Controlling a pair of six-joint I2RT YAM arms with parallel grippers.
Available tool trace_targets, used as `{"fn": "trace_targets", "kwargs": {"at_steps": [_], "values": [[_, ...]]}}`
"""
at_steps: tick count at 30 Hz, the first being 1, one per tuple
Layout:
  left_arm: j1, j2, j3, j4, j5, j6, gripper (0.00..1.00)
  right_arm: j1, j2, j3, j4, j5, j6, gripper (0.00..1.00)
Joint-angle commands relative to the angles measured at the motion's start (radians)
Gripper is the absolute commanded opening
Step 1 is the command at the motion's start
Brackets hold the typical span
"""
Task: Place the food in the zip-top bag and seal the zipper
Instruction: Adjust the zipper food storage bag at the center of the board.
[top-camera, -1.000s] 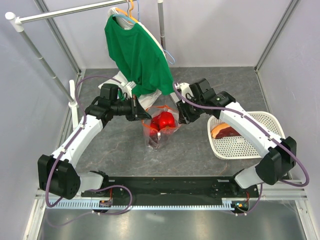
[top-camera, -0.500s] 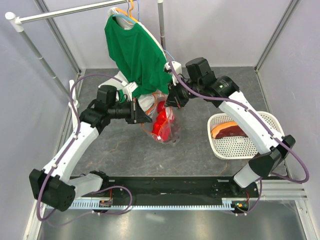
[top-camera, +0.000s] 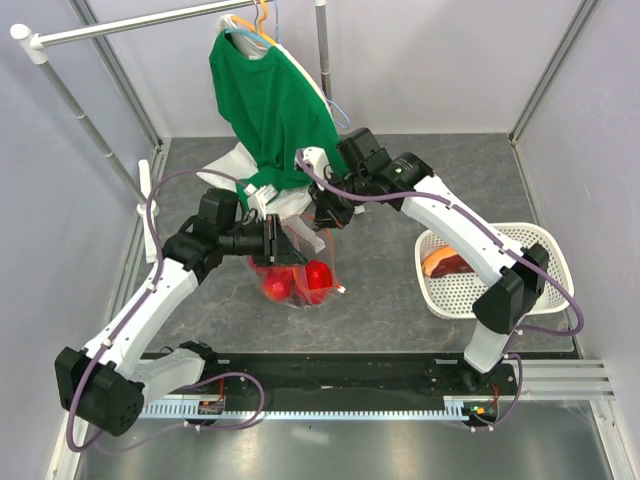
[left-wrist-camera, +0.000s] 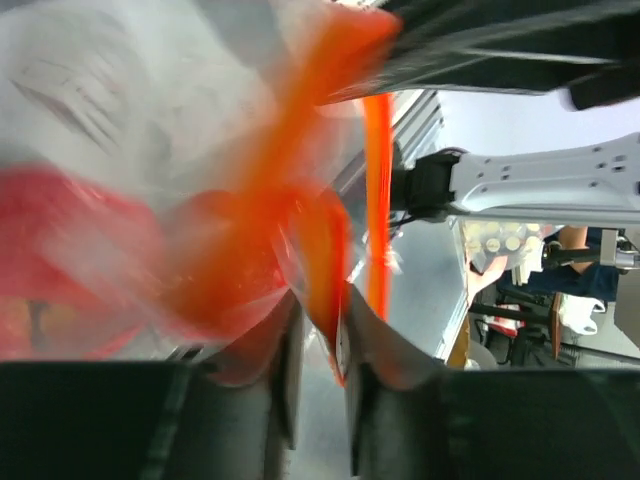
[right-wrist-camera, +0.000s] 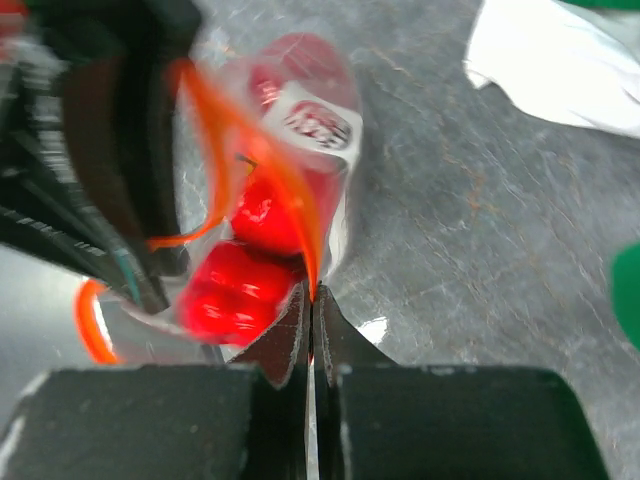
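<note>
Hanging between and just below both pincers, the bag (top-camera: 298, 276) is sagging; left gripper (top-camera: 283, 243) is loosening its hold on the zipper and right gripper (top-camera: 319, 215) is pinching it tight.

The table (top-camera: 400, 290) has a dark grey, mottled top that looks like stone in the right wrist view (right-wrist-camera: 480, 230). At 3 to 4 o'clock a white perforated basket (top-camera: 480, 295) sits flat on it, near the right edge, with a brown-and-red piece (top-camera: 447, 265) lying inside. At 10 to 11 o'clock a crumpled white cloth (top-camera: 232, 165) lies on the surface. Just off centre toward 8 o'clock, the low end of the zip-top bag (top-camera: 295, 270), with red fruits (top-camera: 318, 275) inside, is down at the tabletop; whether it touches cannot be told
</note>
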Motion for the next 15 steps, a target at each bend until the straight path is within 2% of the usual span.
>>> {"fn": "trace_targets", "kwargs": {"at_steps": [1, 2, 4, 5, 6, 7, 9, 10, 12, 13, 15], "values": [[0.000, -0.071, -0.053, 0.072, -0.023, -0.021, 0.37, 0.007, -0.031, -0.023, 0.027, -0.076, -0.153, 0.00], [0.003, -0.080, -0.049, 0.070, -0.020, 0.015, 0.56, 0.007, -0.032, -0.046, 0.027, -0.082, -0.166, 0.00], [0.024, -0.118, -0.005, 0.020, -0.039, 0.146, 0.77, 0.007, -0.032, -0.057, 0.029, -0.087, -0.190, 0.00], [0.031, -0.134, 0.017, -0.006, -0.043, 0.202, 0.95, 0.007, -0.034, -0.059, 0.030, -0.098, -0.198, 0.00], [0.038, -0.148, 0.040, -0.031, -0.020, 0.269, 1.00, 0.010, -0.032, -0.059, 0.035, -0.102, -0.204, 0.00], [0.050, -0.178, 0.080, -0.083, -0.009, 0.410, 1.00, 0.010, -0.032, -0.057, 0.039, -0.105, -0.206, 0.00], [0.069, -0.218, 0.105, -0.115, -0.015, 0.532, 1.00, 0.010, -0.025, -0.049, 0.049, -0.116, -0.212, 0.00], [0.095, -0.246, 0.099, -0.120, -0.021, 0.640, 1.00, 0.010, -0.022, -0.046, 0.052, -0.121, -0.213, 0.00], [0.115, -0.310, 0.074, -0.100, -0.035, 0.733, 0.99, 0.008, -0.014, -0.037, 0.058, -0.139, -0.223, 0.00], [0.130, -0.327, 0.042, -0.077, -0.027, 0.829, 0.98, 0.010, -0.012, -0.036, 0.061, -0.144, -0.224, 0.00], [0.136, -0.366, 0.008, -0.062, 0.047, 0.952, 1.00, 0.011, -0.009, -0.036, 0.072, -0.157, -0.232, 0.00]]}}
